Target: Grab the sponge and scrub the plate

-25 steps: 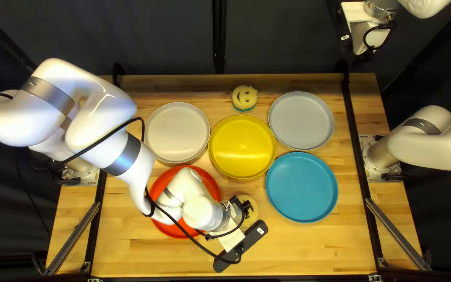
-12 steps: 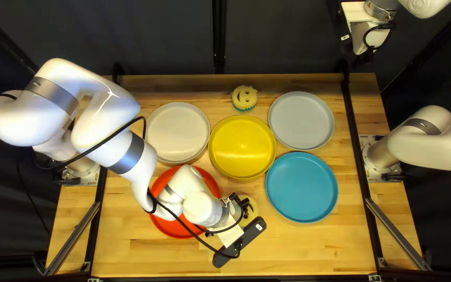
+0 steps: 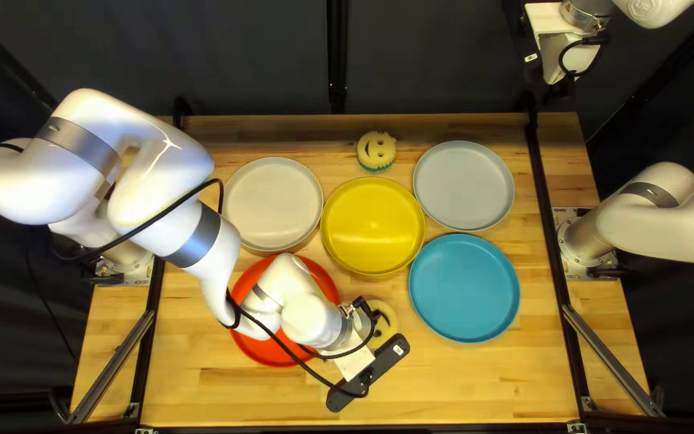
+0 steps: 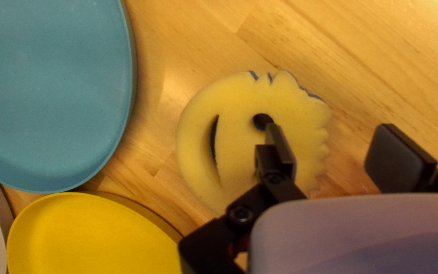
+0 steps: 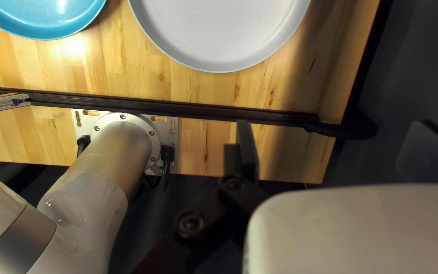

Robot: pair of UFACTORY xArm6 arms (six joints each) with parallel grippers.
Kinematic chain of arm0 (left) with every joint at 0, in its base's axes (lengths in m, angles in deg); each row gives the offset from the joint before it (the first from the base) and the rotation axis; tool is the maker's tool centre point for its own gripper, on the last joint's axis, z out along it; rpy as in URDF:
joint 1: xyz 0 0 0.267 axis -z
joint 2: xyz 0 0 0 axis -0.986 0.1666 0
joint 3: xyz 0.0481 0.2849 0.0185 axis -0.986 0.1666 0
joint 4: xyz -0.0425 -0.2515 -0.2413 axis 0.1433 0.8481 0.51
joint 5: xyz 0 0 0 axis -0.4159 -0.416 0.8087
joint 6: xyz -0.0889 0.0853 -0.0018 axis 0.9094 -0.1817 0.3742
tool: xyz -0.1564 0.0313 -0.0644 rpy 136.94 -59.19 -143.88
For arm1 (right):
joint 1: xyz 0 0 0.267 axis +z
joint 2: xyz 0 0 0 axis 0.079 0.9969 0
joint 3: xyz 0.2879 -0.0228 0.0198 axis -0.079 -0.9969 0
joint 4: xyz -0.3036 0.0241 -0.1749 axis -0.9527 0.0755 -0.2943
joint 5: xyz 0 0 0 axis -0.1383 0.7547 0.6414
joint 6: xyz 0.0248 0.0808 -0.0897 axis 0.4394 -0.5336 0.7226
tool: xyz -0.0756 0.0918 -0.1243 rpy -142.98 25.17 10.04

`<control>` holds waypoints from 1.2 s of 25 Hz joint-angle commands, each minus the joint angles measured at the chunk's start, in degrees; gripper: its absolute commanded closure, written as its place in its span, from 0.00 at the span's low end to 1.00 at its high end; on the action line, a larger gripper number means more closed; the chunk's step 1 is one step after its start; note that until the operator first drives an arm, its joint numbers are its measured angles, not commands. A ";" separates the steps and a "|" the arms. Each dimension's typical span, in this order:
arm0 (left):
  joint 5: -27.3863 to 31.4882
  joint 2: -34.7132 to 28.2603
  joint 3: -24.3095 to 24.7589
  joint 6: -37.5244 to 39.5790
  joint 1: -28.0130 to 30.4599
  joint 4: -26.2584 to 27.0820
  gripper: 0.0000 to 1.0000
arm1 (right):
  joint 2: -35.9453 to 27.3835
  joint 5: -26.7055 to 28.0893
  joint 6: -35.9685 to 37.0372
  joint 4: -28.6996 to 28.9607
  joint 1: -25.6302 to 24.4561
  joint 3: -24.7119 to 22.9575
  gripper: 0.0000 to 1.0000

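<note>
The worktop [image 3: 475, 386] gives me broad room between the blue plate [image 3: 464, 288] and its near edge. With the red plate [image 3: 324, 281], yellow plate [image 3: 373, 227], white plate [image 3: 273, 202] and grey plate [image 3: 463, 186], I count five, plus two sponges: far sponge [image 3: 377, 149], near sponge [image 3: 387, 316] between blue and red. My left tool [image 3: 363, 323] is closing, one finger [image 4: 281, 149] over the near sponge; contact I can't tell. My right tool [image 3: 560, 58], raised, is spread and released.
</note>
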 commanded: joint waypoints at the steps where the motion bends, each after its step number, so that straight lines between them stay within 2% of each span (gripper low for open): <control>1: -0.65 0.02 0.55 -1.78 -0.21 1.46 1.00 | 0.00 0.00 0.00 0.00 0.00 0.00 0.00; 5: 0.89 -2.75 1.88 -2.63 0.02 2.60 1.00 | 0.00 0.00 0.00 0.00 0.00 0.00 0.00; 15: 10.15 -17.77 9.70 -3.93 0.16 6.13 1.00 | 0.00 0.00 0.00 0.00 0.00 0.00 0.00; 22: 12.91 -33.47 23.57 -8.95 -5.17 11.72 1.00 | 0.00 0.00 0.00 0.00 0.00 0.00 0.00; 28: 12.50 -41.13 32.72 -17.28 -12.01 18.09 1.00 | 0.00 0.00 0.00 0.00 0.00 0.00 0.00; 30: 12.61 -42.29 34.23 -19.27 -13.68 19.47 1.00 | 0.00 0.00 0.00 0.00 0.00 0.00 0.00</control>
